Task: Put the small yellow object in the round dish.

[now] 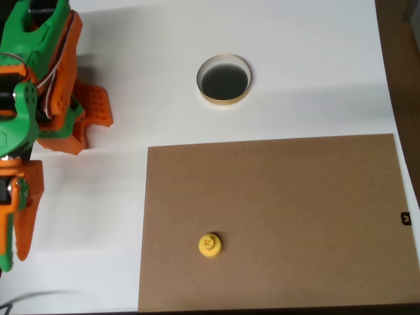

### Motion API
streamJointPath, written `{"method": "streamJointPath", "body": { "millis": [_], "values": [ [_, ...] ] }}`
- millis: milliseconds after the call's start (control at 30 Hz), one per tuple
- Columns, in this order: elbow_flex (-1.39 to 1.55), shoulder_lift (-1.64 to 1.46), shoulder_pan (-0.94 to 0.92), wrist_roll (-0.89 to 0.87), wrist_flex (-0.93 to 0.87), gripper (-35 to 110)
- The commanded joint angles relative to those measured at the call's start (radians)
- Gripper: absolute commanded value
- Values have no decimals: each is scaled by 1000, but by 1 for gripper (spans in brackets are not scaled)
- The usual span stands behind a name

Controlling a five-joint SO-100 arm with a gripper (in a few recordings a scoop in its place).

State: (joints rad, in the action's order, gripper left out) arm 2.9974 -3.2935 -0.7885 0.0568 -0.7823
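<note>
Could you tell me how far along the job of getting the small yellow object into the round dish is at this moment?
Nothing looks done yet. The small yellow object sits on the brown board, apart from the round dish, whose dark inside holds nothing. Nothing is in hand: the gripper sits at the left edge of the overhead view, far from both. Reaching, grasping, carrying and dropping are all left.

small yellow object point(209, 245): on brown board | round dish point(224, 79): empty, well apart
</note>
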Motion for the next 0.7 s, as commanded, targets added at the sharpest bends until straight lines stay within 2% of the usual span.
{"method": "streamJointPath", "body": {
  "millis": [0, 267, 467, 667],
  "values": [
    [-137, -32, 8, 48, -12, 12],
    [-259, 69, 61, 135, -69, 16],
    [-417, 319, 117, 199, -83, 18],
    [-621, 624, 239, 244, -172, 18]
  ]
}}
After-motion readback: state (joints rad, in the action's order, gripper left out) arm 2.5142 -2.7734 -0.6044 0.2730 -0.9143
